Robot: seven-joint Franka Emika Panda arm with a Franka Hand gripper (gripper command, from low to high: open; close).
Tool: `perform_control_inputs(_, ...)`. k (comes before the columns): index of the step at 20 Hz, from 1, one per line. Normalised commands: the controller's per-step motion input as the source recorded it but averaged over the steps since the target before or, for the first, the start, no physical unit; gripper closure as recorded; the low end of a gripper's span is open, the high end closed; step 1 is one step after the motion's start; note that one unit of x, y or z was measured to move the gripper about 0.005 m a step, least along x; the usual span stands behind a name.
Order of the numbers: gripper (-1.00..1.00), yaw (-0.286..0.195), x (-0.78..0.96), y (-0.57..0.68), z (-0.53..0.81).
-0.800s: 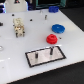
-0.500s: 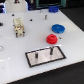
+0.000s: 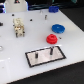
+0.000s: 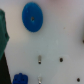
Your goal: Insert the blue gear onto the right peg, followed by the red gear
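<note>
The blue gear (image 3: pixel 58 29) lies flat on the white table at the exterior view's right. The smaller red gear (image 3: pixel 51 38) lies just in front of it, almost touching. The black-bordered base plate (image 3: pixel 56 56) sits nearer the front, with the right peg (image 3: pixel 50 50) and the left peg (image 3: pixel 38 54) upright and bare. My gripper (image 3: pixel 19 32) hangs over the table at the exterior view's back, near the blue gear, its fingers apart and empty. In the wrist view a blue round disc with a dark centre (image 4: pixel 32 16) shows, seemingly the blue gear. One of my fingers shows there at the left edge.
Small dark holes or screws dot the table top (image 3: pixel 31 19) (image 4: pixel 61 60). Blue objects stand along the back edge (image 3: pixel 52 8). Another blue thing (image 4: pixel 20 78) and my dark green finger (image 4: pixel 3 35) sit at the wrist picture's edge.
The gripper seems to have shifted slightly lower and toward the exterior view's right. The gears and the base plate have not moved.
</note>
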Motion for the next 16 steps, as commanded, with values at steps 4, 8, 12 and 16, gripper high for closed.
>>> perform_control_inputs(4, -1.00, 0.000, -0.37, 0.35, -0.44)
perform_control_inputs(8, -1.00, 0.000, -0.28, 0.30, -0.54)
perform_control_inputs(12, -1.00, 0.000, -0.24, 0.21, -0.59)
perform_control_inputs(16, -1.00, 0.000, -0.26, 0.16, -0.59)
